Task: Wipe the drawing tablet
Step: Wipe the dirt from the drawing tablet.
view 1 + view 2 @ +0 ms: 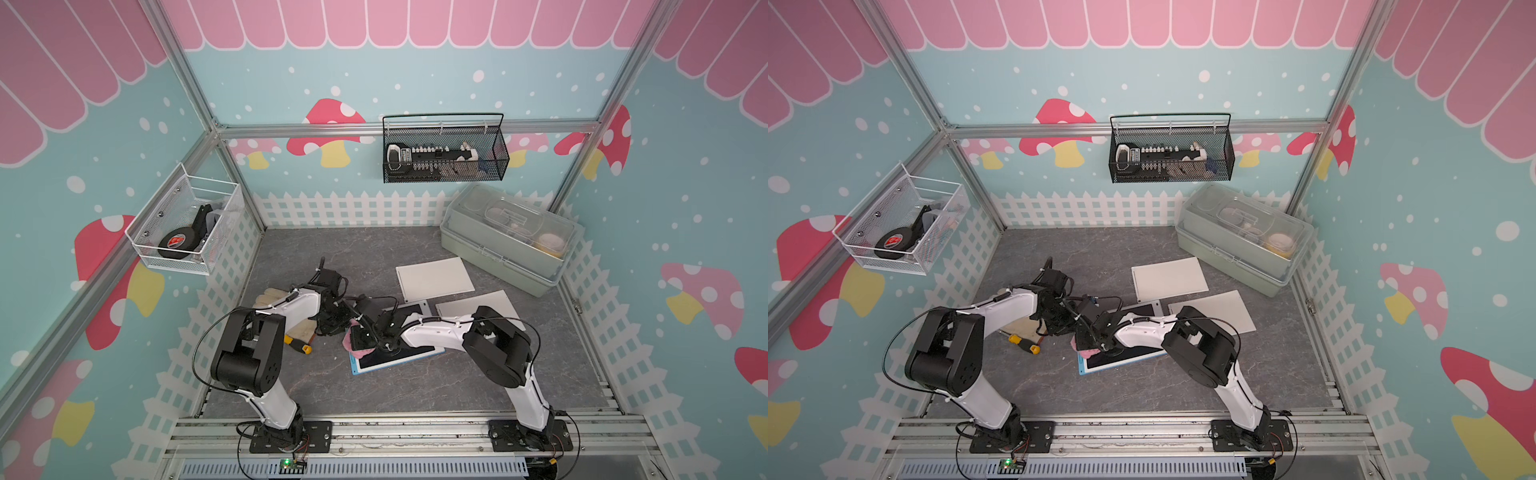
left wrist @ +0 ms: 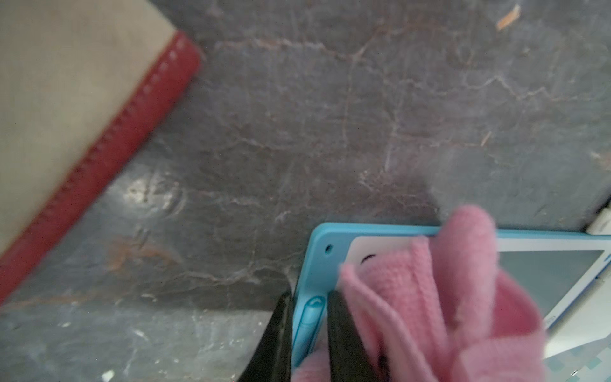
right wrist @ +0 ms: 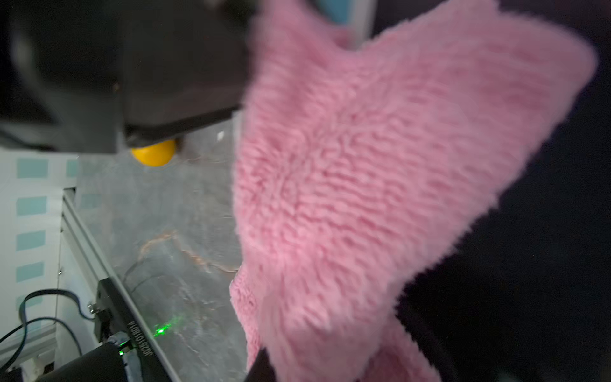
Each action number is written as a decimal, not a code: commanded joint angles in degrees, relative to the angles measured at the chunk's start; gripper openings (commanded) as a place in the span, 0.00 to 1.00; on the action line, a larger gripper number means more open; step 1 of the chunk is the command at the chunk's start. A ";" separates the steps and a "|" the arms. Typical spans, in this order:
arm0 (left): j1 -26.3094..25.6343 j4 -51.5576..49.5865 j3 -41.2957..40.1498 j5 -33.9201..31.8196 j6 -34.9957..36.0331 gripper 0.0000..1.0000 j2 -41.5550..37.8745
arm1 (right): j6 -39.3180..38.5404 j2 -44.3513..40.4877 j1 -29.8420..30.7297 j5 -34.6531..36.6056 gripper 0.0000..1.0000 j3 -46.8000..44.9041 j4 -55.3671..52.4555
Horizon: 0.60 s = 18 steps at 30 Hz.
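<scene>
1. The tablet [image 1: 399, 360] lies flat on the table [image 1: 415, 395], just toward 6 o'clock from the table's middle. Its long side runs roughly from 9 to 3 o'clock.
2. The right claw [image 1: 359, 343] is closed on a pink cloth [image 3: 363, 165], which hangs bunched over the tablet's 9 o'clock end.
3. The left claw [image 2: 309, 334] straddles the blue rim [image 2: 363, 231] at that same end, with one finger outside and one inside. The view cuts off there, so I cannot tell whether it pinches the rim or only brackets it.
4. To do the wipe well, the left claw should clamp the rim firmly first, so the tablet does not slide under the strokes.
5. The cloth should then come down until its fluffy face lies broad on the grey screen [image 2: 545, 274], not on a fold.
6. Strokes are best made from 9 toward 3 o'clock, away from the left claw, in overlapping passes with light pressure.
7. The two claws sit very close, and a fold of cloth touches the inner left finger. That fold could snag, so start each stroke clear of it.
</scene>
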 commanded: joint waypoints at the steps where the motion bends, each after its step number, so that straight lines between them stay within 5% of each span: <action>1: 0.17 -0.90 -2.90 -1.98 1.02 0.20 2.00 | 3.69 -2.14 -2.16 0.76 0.00 -4.58 -0.93; 6: 0.21 -0.93 -2.83 -2.14 1.56 0.19 2.17 | 2.93 -13.03 -5.67 5.06 0.00 -17.17 -1.32; 14: 0.18 -0.90 -2.82 -1.54 1.62 0.18 1.56 | 3.74 0.74 2.33 -2.60 0.00 -1.38 1.60; 18: 0.23 -0.97 -2.85 -1.72 1.73 0.18 1.58 | 5.82 -4.58 -0.77 -0.22 0.00 -9.72 1.16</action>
